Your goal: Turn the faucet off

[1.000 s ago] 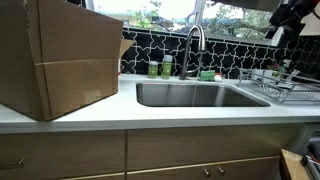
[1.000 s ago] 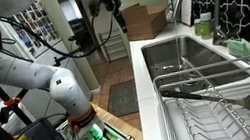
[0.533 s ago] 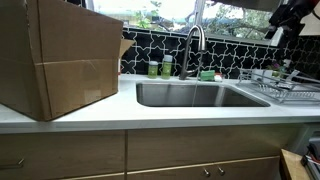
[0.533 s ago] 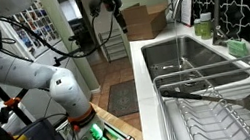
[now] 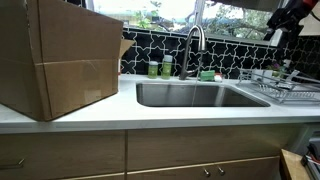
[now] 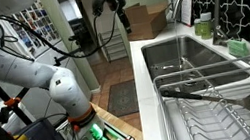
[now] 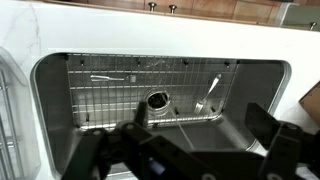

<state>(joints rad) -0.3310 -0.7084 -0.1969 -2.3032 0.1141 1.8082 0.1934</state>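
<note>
The claw (image 7: 195, 135) is closest in the wrist view. Its two dark fingers (image 7: 100, 155) are spread wide apart. Nothing is between them and they touch nothing. It hangs in the air above the sink (image 7: 40, 80). Down in the sink lie a wire grid (image 7: 110, 90) and a round drain (image 7: 158, 99).

In an exterior view the claw (image 5: 295, 12) is high up at the right, well apart from the faucet (image 5: 193, 50).

The faucet stands at the back edge of the sink, between the sink and the dark tile wall (image 5: 230, 52). Its long pipe goes straight up. At the top it bends over in a high curve, and the end points down at the sink. In the exterior view from the side, the faucet (image 6: 199, 8) curves out over the bowl.

Small green bottles (image 5: 160, 68) stand just beside its foot. A big cardboard box (image 5: 60, 55) sits on the counter, well apart from the faucet.
</note>
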